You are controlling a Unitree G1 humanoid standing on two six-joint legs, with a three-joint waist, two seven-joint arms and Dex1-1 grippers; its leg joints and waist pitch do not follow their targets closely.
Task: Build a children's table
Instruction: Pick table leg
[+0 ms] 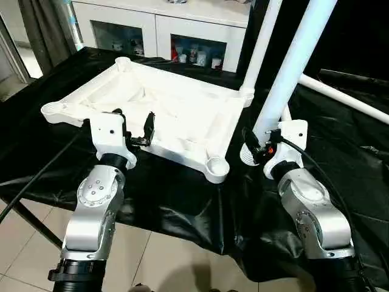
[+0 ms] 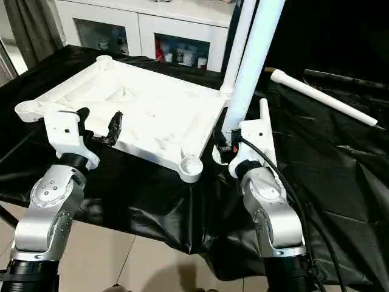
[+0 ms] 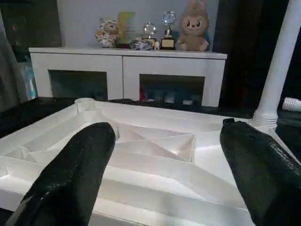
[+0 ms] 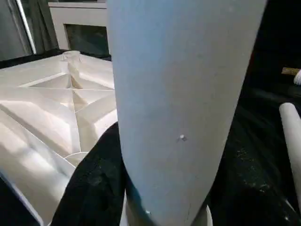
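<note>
The tabletop (image 1: 164,115) lies ribbed side up on the black-draped table (image 1: 182,201), one leg (image 1: 261,45) already standing in its far right corner socket, and the left gripper (image 1: 135,126) hangs with fingers spread wide apart at its near edge, holding nothing. The right gripper (image 1: 255,149) is clamped on a second leg (image 1: 292,73), upright with its flared end above the cloth beside the near right socket (image 1: 217,165). The left wrist view adds trophies and a plush toy (image 3: 193,30) atop the white cabinet (image 3: 127,70); another leg (image 2: 325,97) lies toward the table's far right edge.

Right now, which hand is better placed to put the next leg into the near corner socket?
Right hand: it already grips an upright leg beside that socket. Left hand hangs open, empty.
</note>
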